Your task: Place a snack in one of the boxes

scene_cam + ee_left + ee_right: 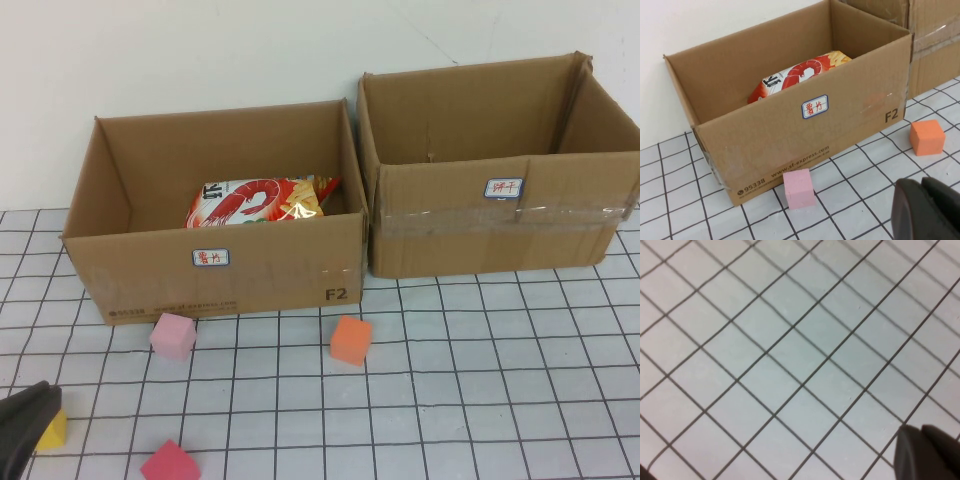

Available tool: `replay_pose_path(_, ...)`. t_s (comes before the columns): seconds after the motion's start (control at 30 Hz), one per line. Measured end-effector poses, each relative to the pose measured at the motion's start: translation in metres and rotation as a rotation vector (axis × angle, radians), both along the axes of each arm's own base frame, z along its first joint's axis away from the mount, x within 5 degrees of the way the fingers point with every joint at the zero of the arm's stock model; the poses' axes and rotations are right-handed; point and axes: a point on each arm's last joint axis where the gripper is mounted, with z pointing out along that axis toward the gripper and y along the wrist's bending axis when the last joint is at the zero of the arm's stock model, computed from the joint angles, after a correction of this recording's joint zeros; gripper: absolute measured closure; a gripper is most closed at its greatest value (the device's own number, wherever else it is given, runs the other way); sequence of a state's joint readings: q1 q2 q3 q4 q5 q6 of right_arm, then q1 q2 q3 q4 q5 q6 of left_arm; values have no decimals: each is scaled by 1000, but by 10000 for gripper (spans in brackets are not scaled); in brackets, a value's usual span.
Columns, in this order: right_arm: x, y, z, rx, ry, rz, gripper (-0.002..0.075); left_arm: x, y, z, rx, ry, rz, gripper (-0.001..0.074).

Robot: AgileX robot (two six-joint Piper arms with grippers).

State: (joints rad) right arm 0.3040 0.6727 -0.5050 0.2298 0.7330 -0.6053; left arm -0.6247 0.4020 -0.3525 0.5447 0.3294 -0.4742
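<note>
A red and white shrimp-chip snack bag [255,202] lies inside the left cardboard box [215,270], leaning against its back wall. It also shows in the left wrist view [800,75], inside that box [790,145]. The right cardboard box [500,220] shows nothing inside. My left gripper [25,425] is raised at the table's front left corner, shut and empty, well in front of the left box; it also shows in the left wrist view [921,184]. My right gripper [920,432] is out of the high view, shut and empty over bare grid table.
Foam cubes lie on the grid table in front of the left box: pink [173,335], orange [351,340], yellow [52,432] beside my left gripper, and red [170,465] at the front edge. The boxes stand side by side against the white wall.
</note>
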Motion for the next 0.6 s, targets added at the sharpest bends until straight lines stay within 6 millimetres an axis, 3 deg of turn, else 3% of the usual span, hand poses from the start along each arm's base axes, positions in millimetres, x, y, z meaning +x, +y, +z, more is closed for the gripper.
replay_pose_path(0.27,-1,0,-2,1,11,-1,721,-1,3,-2,-10,-1,19,736)
replay_pose_path(0.4,-1,0,-1,3,9,-1,722,-8,18,-2,-3,-35,125,736)
replay_pose_path(0.6,-1,0,-1,3,9,-1,723,-28,34,-10,-165,6,295,736)
